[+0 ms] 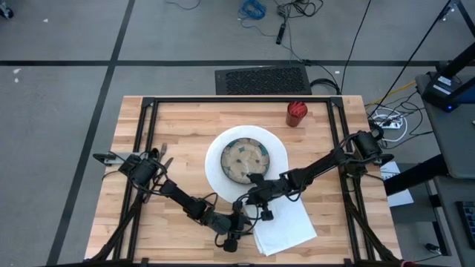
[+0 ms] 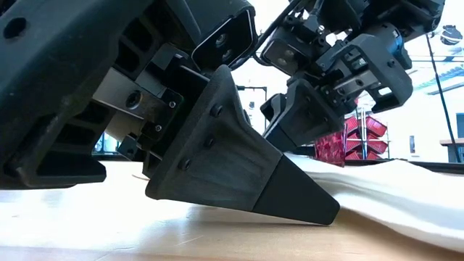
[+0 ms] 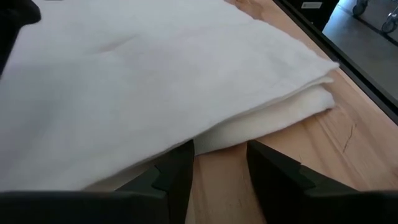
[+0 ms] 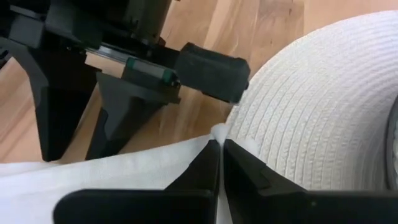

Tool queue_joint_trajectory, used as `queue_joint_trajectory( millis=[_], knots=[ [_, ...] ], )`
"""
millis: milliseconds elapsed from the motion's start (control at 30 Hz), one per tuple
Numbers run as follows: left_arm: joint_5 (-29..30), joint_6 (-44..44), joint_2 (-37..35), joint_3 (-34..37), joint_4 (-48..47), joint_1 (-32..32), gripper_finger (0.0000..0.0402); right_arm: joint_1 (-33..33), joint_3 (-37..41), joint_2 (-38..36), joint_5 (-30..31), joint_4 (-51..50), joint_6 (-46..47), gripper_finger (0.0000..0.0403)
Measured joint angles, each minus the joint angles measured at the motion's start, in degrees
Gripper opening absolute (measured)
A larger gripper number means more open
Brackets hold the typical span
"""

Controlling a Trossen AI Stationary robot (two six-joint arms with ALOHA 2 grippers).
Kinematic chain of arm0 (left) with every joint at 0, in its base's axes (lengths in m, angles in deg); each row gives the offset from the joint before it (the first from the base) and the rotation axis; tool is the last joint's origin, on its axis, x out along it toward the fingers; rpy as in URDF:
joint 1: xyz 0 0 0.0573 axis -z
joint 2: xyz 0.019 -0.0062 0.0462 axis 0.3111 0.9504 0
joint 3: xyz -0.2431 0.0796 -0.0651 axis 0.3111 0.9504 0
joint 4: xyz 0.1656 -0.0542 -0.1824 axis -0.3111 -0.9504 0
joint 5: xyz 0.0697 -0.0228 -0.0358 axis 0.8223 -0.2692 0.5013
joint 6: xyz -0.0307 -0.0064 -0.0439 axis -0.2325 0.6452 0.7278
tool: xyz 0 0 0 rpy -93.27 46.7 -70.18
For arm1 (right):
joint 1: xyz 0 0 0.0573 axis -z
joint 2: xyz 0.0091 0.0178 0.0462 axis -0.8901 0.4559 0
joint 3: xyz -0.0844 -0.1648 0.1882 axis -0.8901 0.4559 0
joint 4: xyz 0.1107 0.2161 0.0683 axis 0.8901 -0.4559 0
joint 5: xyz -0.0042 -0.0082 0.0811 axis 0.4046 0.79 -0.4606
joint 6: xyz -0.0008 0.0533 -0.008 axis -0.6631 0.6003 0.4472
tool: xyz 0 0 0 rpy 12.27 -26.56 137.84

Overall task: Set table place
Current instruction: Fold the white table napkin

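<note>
Wooden table (image 1: 178, 119) under placemat (image 1: 217, 159), napkin (image 1: 289, 226), red cup (image 1: 296, 113)

Setting: robotics lab or workshop. Evidence: butcher-block counter (image 1: 178, 122) in a black tube frame, standing on a grey floor (image 1: 59, 96) marked with dark tape lines; loose cables (image 1: 256, 11) and a power strip (image 1: 390, 121) lying on that floor; a black ribbed floor mat (image 1: 262, 80) behind the counter; a second bench with equipment (image 1: 453, 81) at the right edge. Low view: bright windows and what seem to be red storage bins (image 2: 366, 134) on shelving, too obscured to confirm.
</note>
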Motion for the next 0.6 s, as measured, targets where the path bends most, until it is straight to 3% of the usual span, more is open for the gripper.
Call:
queue_joint_trajectory(
  millis=[600],
  knots=[
    [-0.22, 0.07, 0.00, 0.00, 0.02, -0.02, 0.0139, 0.42, -0.01, 0.00, 2.78, -2.14, 1.50, 0.0003]
  ],
)
